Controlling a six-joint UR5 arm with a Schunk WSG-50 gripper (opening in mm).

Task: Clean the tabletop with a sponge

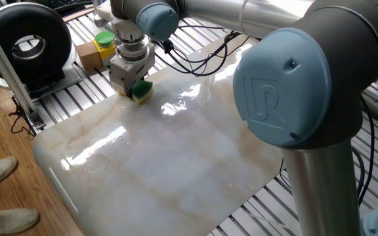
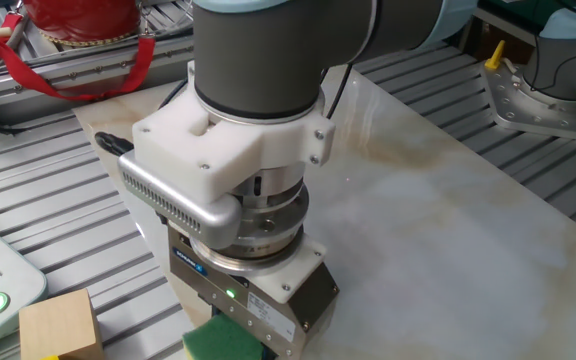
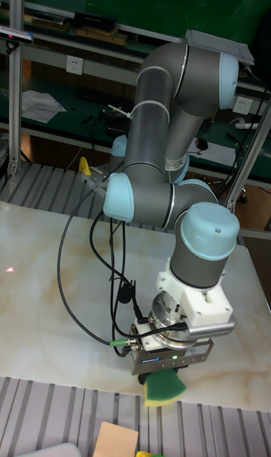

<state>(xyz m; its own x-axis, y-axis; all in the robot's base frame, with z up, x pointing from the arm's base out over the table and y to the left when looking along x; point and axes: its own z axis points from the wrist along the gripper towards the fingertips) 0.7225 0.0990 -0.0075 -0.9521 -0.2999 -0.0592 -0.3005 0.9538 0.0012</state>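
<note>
One gripper (image 1: 135, 90) is seen at the far edge of the tabletop (image 1: 176, 164), its fingers closed on the sponge (image 1: 142, 91), which is held green side up with the yellow foam pressed down onto the marble-look slab. In the tall fixed view the sponge (image 3: 164, 388) is shown just below the gripper (image 3: 164, 378), close to the near edge of the tabletop (image 3: 68, 306), with the green layer on top and a yellow strip underneath. In the other fixed view only a green corner of the sponge (image 2: 218, 342) is visible at the bottom of the picture, under the gripper's metal body, where a small green light is lit.

A black cable (image 3: 75, 276) is looped from the arm down to the gripper across the slab. Glare from overhead lighting is reflected on the glossy surface near the sponge.

Beside the tabletop, on the ribbed grey metal slats (image 1: 64, 108), a wooden block (image 1: 88, 55) next to a yellow-and-green button (image 1: 105, 43) is placed just behind the gripper. A round black device (image 1: 25, 44) is set further to the side. A red basket (image 2: 73, 20) is seen at the far end in the other fixed view.
</note>
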